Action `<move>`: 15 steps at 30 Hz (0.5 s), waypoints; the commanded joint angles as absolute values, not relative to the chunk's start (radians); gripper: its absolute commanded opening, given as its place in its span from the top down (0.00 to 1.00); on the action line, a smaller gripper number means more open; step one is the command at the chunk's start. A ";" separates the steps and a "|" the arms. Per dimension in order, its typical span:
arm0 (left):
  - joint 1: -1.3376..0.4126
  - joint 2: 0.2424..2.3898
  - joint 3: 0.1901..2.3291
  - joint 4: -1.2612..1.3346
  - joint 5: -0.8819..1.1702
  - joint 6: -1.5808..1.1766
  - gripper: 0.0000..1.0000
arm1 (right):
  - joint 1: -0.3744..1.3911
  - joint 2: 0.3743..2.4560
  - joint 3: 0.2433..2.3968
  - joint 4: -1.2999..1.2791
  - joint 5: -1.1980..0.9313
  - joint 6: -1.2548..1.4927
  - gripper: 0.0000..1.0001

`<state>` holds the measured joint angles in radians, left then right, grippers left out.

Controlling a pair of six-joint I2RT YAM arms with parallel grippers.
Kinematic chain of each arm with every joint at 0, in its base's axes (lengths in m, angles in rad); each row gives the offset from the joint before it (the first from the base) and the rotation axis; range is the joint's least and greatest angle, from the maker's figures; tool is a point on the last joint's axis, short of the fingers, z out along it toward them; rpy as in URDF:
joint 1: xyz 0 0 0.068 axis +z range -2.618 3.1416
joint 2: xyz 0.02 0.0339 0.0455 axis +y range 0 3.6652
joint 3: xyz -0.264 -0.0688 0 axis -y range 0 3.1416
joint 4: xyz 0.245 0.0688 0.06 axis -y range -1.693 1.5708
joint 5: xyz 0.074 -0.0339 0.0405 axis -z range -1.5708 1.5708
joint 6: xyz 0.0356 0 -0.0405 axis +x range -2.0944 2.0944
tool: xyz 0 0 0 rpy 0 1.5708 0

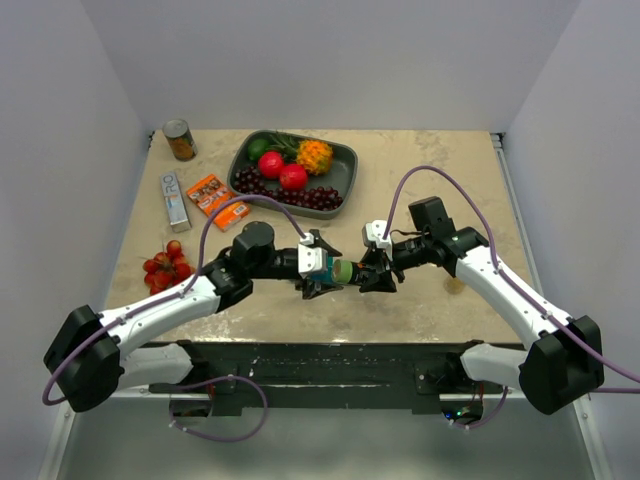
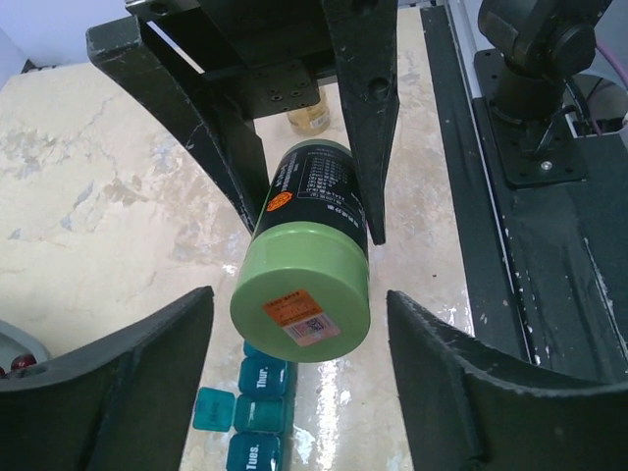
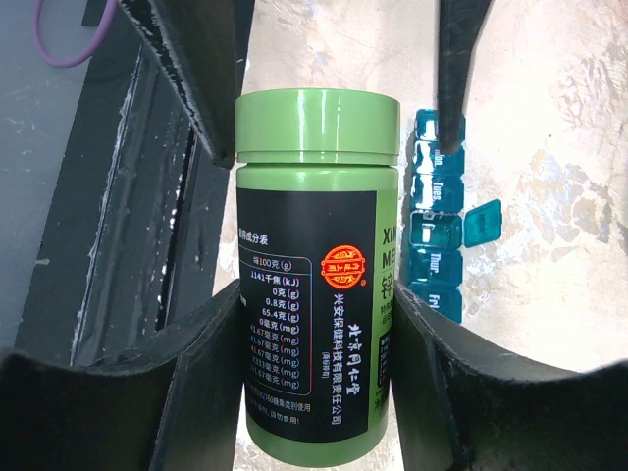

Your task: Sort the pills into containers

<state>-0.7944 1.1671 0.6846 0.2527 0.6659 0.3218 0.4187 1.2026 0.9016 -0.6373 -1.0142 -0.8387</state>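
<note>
Bottle: a green pill bottle [image 1: 343, 270] hangs on its side in the air between the two arms, above the middle of the tabletop [image 1: 440, 180] toward its near edge.
Right gripper: the right gripper [image 3: 312, 324] is clamped on the bottle's labelled body, a finger against each side.
Left gripper: the left gripper [image 2: 299, 324] stands wide around the green cap [image 3: 317, 123], one finger on each side, with no grip made.
Pill organizer: the teal pill organizer [image 3: 435, 231] lies flat on the tabletop just under the bottle. One small lid [image 3: 481, 224] is flipped open beside the strip, and the other day-marked compartments appear closed.
Done so far: the bottle is lifted and presented cap-first, and one compartment is open to receive.
Left to do: the cap is still on and no pills show anywhere, so opening the bottle and all the sorting appear to lie ahead.
</note>
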 commanded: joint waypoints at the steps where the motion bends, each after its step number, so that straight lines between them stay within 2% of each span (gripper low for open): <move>1: -0.801 1.170 0.729 0.325 0.709 0.284 0.30 | 0.414 1.172 0.905 -0.624 -1.063 -0.853 1.00; 4: -0.801 1.169 0.727 0.330 0.715 0.238 0.51 | 0.414 1.170 0.904 -0.621 -1.058 -0.851 1.00; 5: -0.801 1.166 0.726 0.330 0.715 0.221 0.65 | 0.416 1.172 0.904 -0.621 -1.057 -0.850 1.00; 7: -0.801 1.161 0.723 0.328 0.709 0.160 0.83 | 0.416 1.169 0.900 -0.615 -1.049 -0.845 1.00; 8: -0.801 1.155 0.721 0.327 0.701 0.131 1.00 | 0.414 1.166 0.899 -0.609 -1.046 -0.835 1.00; 12: -0.801 1.152 0.736 0.298 0.657 -0.193 1.00 | 0.416 1.163 0.894 -0.589 -1.029 -0.813 1.00; 15: -0.801 1.173 0.804 0.152 0.549 -0.436 1.00 | 0.416 1.160 0.891 -0.574 -1.017 -0.799 1.00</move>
